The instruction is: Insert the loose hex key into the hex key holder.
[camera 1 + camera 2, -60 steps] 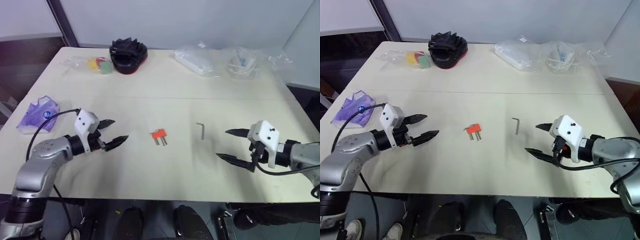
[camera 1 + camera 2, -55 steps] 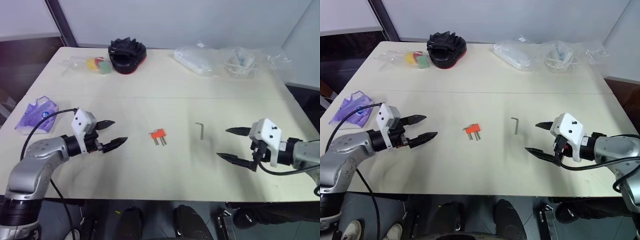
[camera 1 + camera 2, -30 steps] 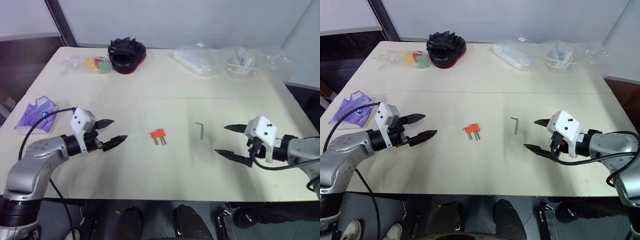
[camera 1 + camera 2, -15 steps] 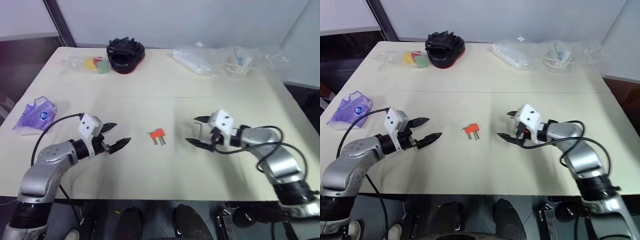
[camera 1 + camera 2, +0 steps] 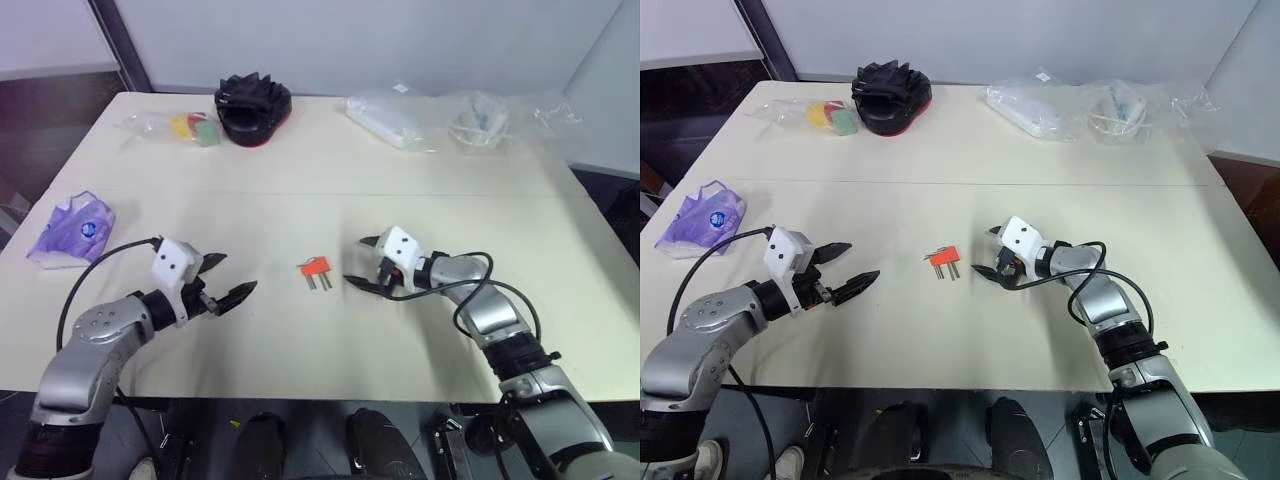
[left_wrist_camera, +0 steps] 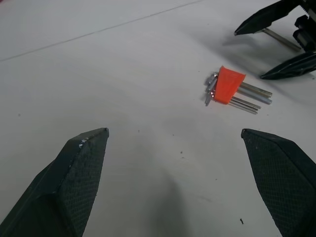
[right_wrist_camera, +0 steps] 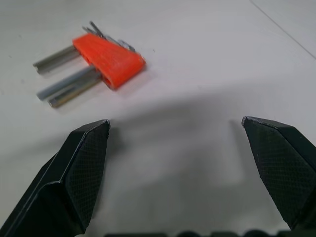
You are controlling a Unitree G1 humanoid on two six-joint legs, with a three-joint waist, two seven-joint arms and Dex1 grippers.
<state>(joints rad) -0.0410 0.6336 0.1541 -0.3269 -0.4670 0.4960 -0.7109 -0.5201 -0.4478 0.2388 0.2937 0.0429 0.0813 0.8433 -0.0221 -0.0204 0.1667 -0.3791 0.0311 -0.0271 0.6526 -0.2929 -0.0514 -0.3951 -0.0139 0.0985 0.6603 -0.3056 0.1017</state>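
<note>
The hex key holder (image 5: 316,267) lies flat on the pale counter (image 5: 300,200), near the middle of its near half. It is a small orange-red plastic block, wedge-shaped in the right wrist view (image 7: 109,60), with a few short grey metal keys sticking out of one side toward the near edge; two thicker ones lie side by side and thinner ones show beside them.

The loose hex key (image 6: 280,39) is a thin dark metal rod. In the left wrist view a short stretch of it shows between the right gripper's (image 5: 364,264) two black fingers, lying on the counter just right of the holder. Its bent end is hidden, and whether the fingers touch it cannot be told.

The right gripper sits low over the counter just right of the holder, pointing left toward it, its fingers spread wide and holding nothing. The left gripper (image 5: 232,278) hangs over the counter well left of the holder, pointing right, its fingers also spread wide and empty.

At the far edge of the counter lie a black and red padded mitt (image 5: 253,101), a clear bag with coloured pieces (image 5: 190,128) and crumpled clear plastic bags (image 5: 440,115). A purple bag (image 5: 72,228) lies at the left edge.
</note>
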